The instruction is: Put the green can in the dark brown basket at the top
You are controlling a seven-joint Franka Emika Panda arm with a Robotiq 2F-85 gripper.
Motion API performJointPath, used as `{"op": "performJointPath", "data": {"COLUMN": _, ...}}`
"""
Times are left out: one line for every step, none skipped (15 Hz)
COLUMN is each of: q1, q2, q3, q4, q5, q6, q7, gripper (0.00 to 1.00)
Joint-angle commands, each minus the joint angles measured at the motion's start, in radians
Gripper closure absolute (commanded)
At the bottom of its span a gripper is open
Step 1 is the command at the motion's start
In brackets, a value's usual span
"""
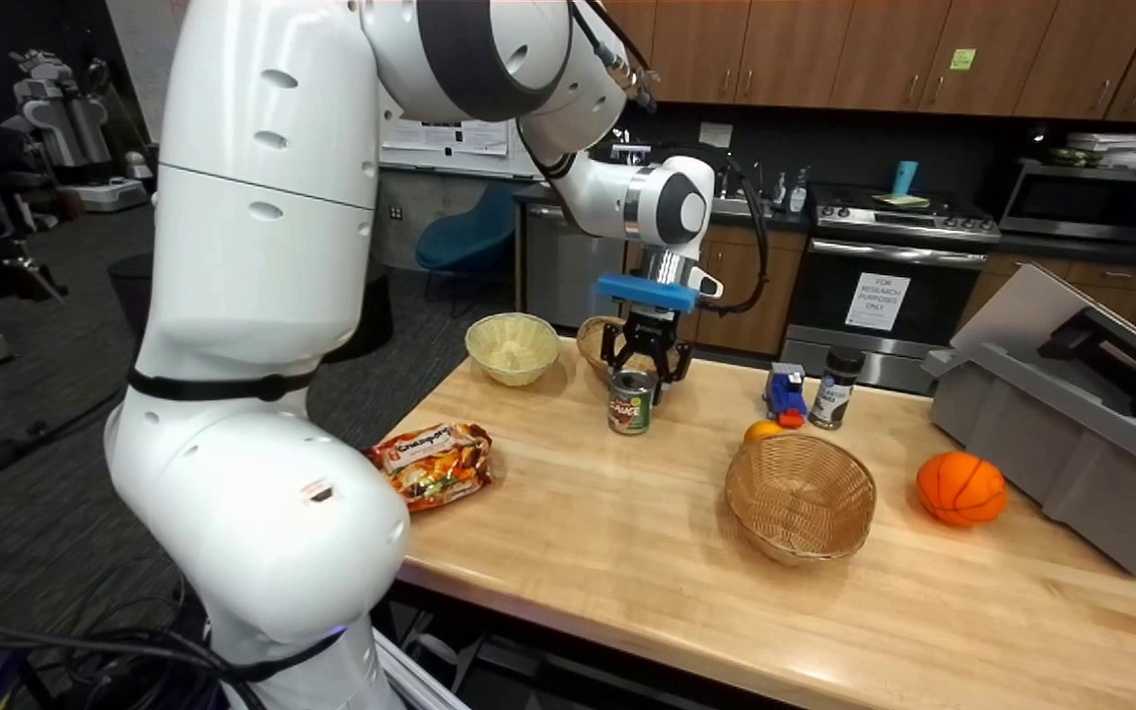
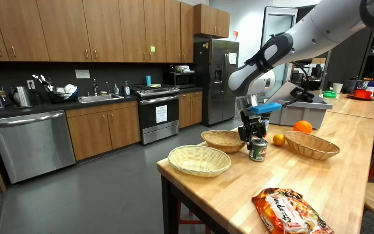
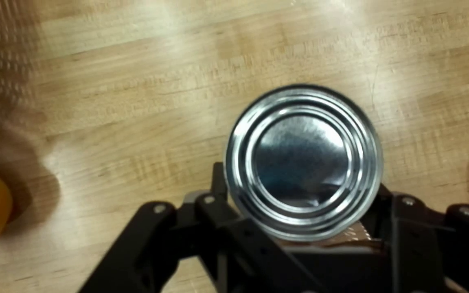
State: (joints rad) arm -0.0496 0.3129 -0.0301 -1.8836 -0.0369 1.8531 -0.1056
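Note:
The green can (image 1: 631, 404) stands upright with its green label outward; it also shows in an exterior view (image 2: 258, 150). Its silvery top (image 3: 303, 160) fills the middle of the wrist view. My gripper (image 1: 643, 380) points down with one finger on each side of the can; in the wrist view the gripper (image 3: 301, 191) has its fingers close against the can, and I cannot tell whether they press on it. The can appears to be at table height. The brown round basket (image 1: 596, 345) is right behind the gripper, partly hidden in both exterior views (image 2: 220, 143).
A pale yellow basket (image 1: 512, 350), a tan wicker basket (image 1: 800, 498), an orange (image 2: 279, 140), a snack bag (image 1: 435, 463), an orange ball (image 1: 961, 489), a blue-and-red item (image 1: 785, 392), a dark-lidded bottle (image 1: 834, 390) and a grey bin (image 1: 1051, 454) are on the table.

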Motion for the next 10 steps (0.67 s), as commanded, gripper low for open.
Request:
{"op": "performJointPath", "data": {"q1": -0.013, "q2": -0.059, "q3": -0.011, "q4": 0.002, "q5": -0.008, "q6": -0.032, "q7": -0.008, "gripper": 0.54}}
{"op": "performJointPath", "data": {"q1": -0.014, "q2": -0.065, "q3": -0.013, "q4": 0.002, "q5": -0.009, "q6": -0.032, "q7": -0.011, "gripper": 0.54}}
{"op": "performJointPath", "data": {"q1": -0.013, "q2": -0.071, "q3": -0.015, "q4": 0.015, "q5": -0.023, "q6": -0.06, "q7": -0.015, "gripper": 0.54}}
{"op": "performJointPath", "data": {"q1": -0.014, "q2": -0.076, "q3": -0.016, "q4": 0.021, "q5": -0.025, "q6": -0.077, "q7": -0.023, "gripper": 0.54}}
{"op": "performJointPath", "data": {"q1": -0.013, "q2": -0.079, "q3": -0.018, "q4": 0.029, "q5": -0.039, "q6": -0.096, "q7": -0.026, "gripper": 0.54}}
{"op": "performJointPath", "data": {"q1": -0.013, "q2": -0.084, "q3": -0.019, "q4": 0.039, "q5": -0.05, "q6": -0.122, "q7": -0.031, "gripper": 0.54}}
{"op": "performJointPath", "data": {"q1": -0.012, "q2": -0.086, "q3": -0.02, "q4": 0.044, "q5": -0.066, "q6": -0.141, "q7": -0.033, "gripper": 0.54}}
{"op": "performJointPath", "data": {"q1": -0.01, "q2": -0.088, "q3": -0.021, "q4": 0.05, "q5": -0.09, "q6": -0.153, "q7": -0.037, "gripper": 0.54}}
{"op": "performJointPath", "data": {"q1": -0.009, "q2": -0.089, "q3": -0.021, "q4": 0.055, "q5": -0.109, "q6": -0.16, "q7": -0.041, "gripper": 0.54}}
{"op": "performJointPath", "data": {"q1": -0.009, "q2": -0.092, "q3": -0.02, "q4": 0.056, "q5": -0.123, "q6": -0.162, "q7": -0.046, "gripper": 0.54}}
